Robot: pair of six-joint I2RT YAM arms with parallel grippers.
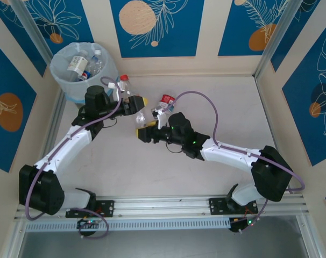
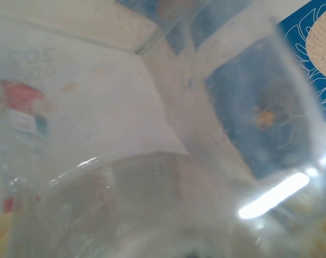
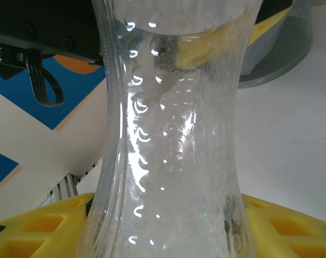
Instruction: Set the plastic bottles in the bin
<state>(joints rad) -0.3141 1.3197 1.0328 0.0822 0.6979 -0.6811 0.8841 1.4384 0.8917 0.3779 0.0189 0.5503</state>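
A clear plastic bottle (image 1: 155,110) with a red cap lies tilted between both arms above the table's middle. My right gripper (image 1: 147,129) is shut on its narrow waist. In the right wrist view the bottle (image 3: 168,134) stands between the yellow fingers (image 3: 39,228). My left gripper (image 1: 140,105) is at the bottle's other side, its yellow fingertips beside the body. The bottle's wall (image 2: 152,204) blurs the left wrist view, so that gripper's jaws are hidden. A second bottle, with a red label (image 1: 123,83), is by the right gripper. The bin (image 1: 63,59), at the back left, holds several bottles (image 1: 79,64).
The bin's grey mesh wall (image 3: 281,48) shows beyond the held bottle. Blue and cream panels wall the table on three sides. A purple cable (image 1: 206,99) loops over the table behind the right arm. A metal rail (image 1: 168,204) runs along the near edge.
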